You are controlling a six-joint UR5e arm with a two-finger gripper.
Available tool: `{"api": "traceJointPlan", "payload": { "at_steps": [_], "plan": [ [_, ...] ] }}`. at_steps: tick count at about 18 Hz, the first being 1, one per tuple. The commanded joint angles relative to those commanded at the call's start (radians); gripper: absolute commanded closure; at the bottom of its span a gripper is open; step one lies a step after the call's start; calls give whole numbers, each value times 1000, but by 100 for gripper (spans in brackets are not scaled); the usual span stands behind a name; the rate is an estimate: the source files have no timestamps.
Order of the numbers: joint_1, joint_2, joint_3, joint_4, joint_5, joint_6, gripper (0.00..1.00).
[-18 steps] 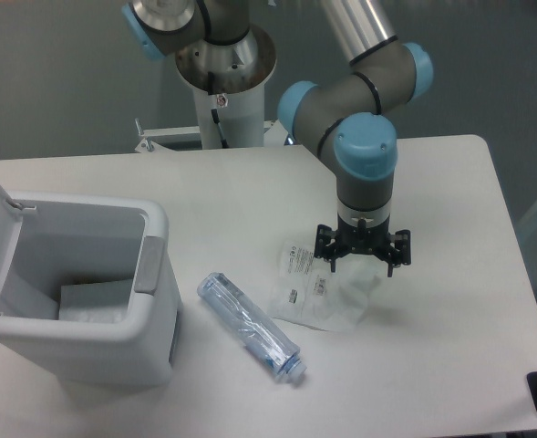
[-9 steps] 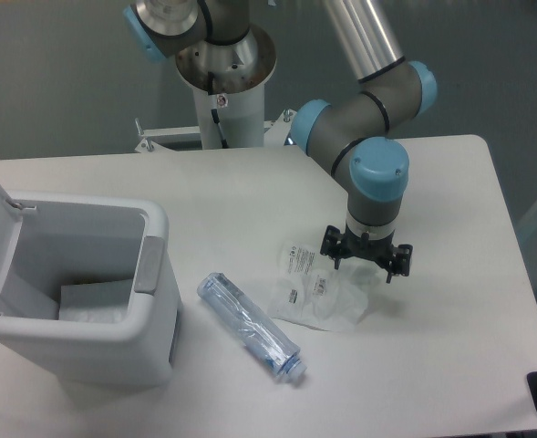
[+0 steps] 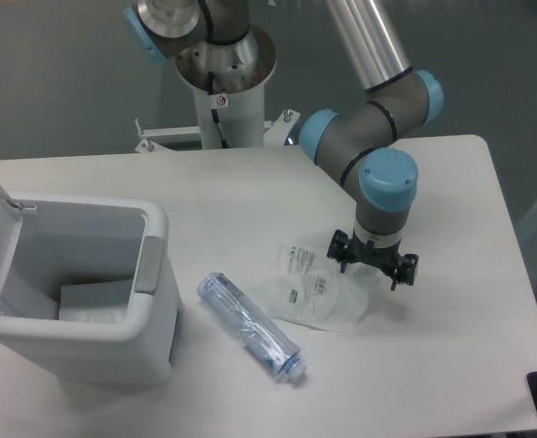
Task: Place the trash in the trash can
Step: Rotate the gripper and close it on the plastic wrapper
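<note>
white trash can (image 3: 113,333), bluish clear bottle (image 3: 250,327), clear-white printed wrapper (image 3: 318,297)

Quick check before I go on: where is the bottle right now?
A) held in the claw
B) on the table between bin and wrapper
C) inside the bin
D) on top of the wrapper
B: the bottle lies on the table, right of the bin and left of the wrapper.

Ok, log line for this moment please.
gripper: open, over crumpled clear plastic wrapper | crushed clear plastic bottle: on table | white trash can: lid open
</note>
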Motion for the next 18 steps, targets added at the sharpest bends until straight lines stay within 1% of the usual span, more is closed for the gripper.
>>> {"api": "traceJointPlan", "payload": {
  "at_steps": [6, 9, 12, 14, 16, 17, 18],
  "plan": [
    [-17, -6, -8, -3, 3, -2, 0],
    [-26, -8, -20, 1, 26, -2, 0],
    [-28, -8, -23, 2, 29, 0, 2],
    [-29, -6, -25, 2, 34, -2, 16],
    [-32, -3, -28, 2, 54, -3, 38],
    [-40, -5, -28, 2, 55, -8, 46],
    [-43, -5, -28, 3, 55, -11, 55]
  ]
}}
